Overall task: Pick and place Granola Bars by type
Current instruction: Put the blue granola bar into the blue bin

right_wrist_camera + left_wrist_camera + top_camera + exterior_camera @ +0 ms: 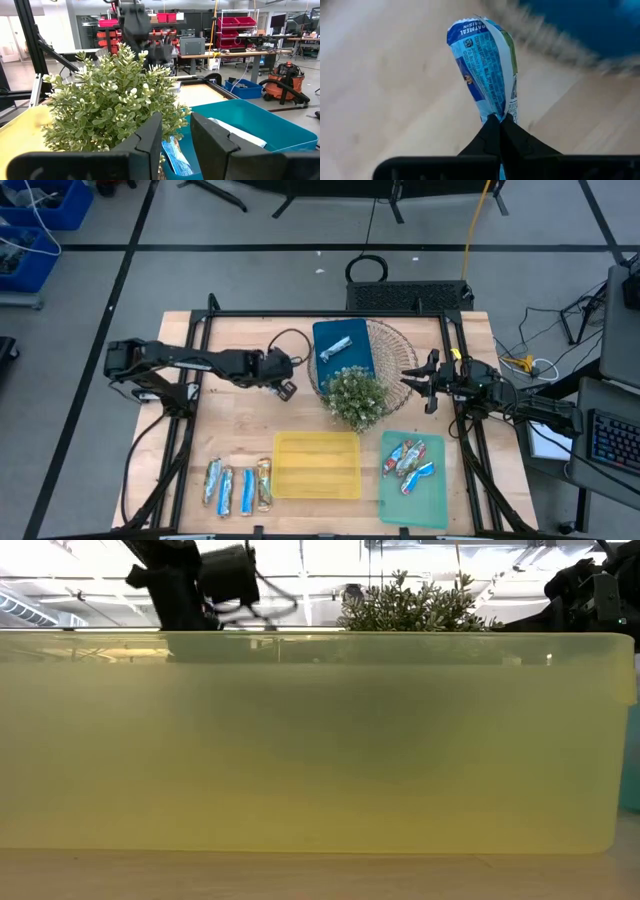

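My left gripper point(286, 387) hangs over bare table left of the blue tray point(330, 362), shut on a blue-and-white granola bar point(482, 65). Two bars lie in the blue tray. Several bars point(238, 485) lie side by side on the table at the near left. Several more point(410, 460) lie in the green tray point(435, 500). My right gripper point(175, 135) waits open at the right, level, facing the bushy plant point(356, 397), with nothing between its fingers. My left gripper pinches the bar around its middle between its two fingertips. The fingers slant down from the table's left side. The bar sticks out beyond the fingertips, lifted clear of the wooden table.
A yellow tray point(317, 465) sits at the near middle and its wall point(320, 740) fills the low view. A woven basket point(395, 348) lies under the blue tray's right side. The plant stands between the trays. Bare wood lies left of the blue tray.
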